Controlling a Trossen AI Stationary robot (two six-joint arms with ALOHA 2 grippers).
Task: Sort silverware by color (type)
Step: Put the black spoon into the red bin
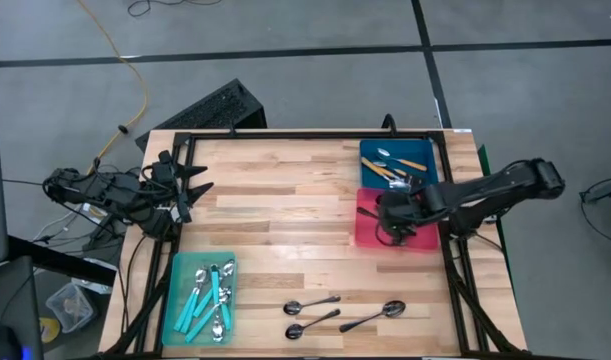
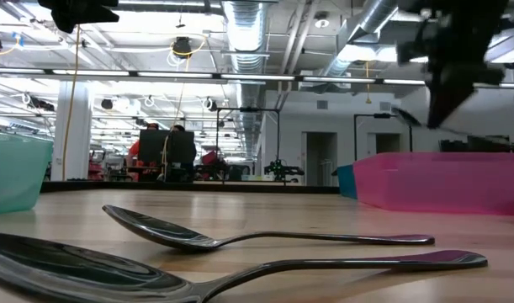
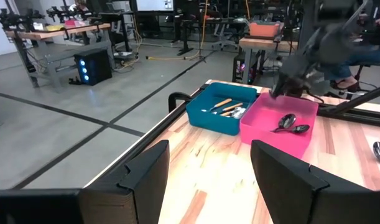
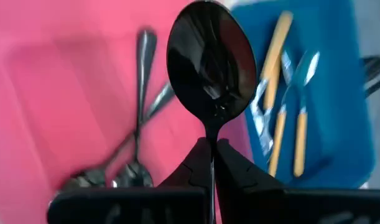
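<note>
Three trays sit on the tabletop (image 1: 285,200): a teal tray (image 1: 181,268), a blue tray (image 1: 369,152) and a pink tray (image 1: 367,232). Three dark metal spoons (image 1: 370,318) lie loose. The pink tray holds two dark spoons (image 3: 290,124); a third dark spoon (image 4: 211,62) hangs above it. Orange-handled spoons (image 4: 283,134) number about four, and teal-handled spoons (image 1: 210,300) about five.

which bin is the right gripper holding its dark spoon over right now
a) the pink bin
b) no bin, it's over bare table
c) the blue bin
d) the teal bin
a: the right gripper, shut on a dark spoon, hangs above the pink bin, where two dark spoons already lie; the blue bin beside it holds the orange-handled ones.
</note>
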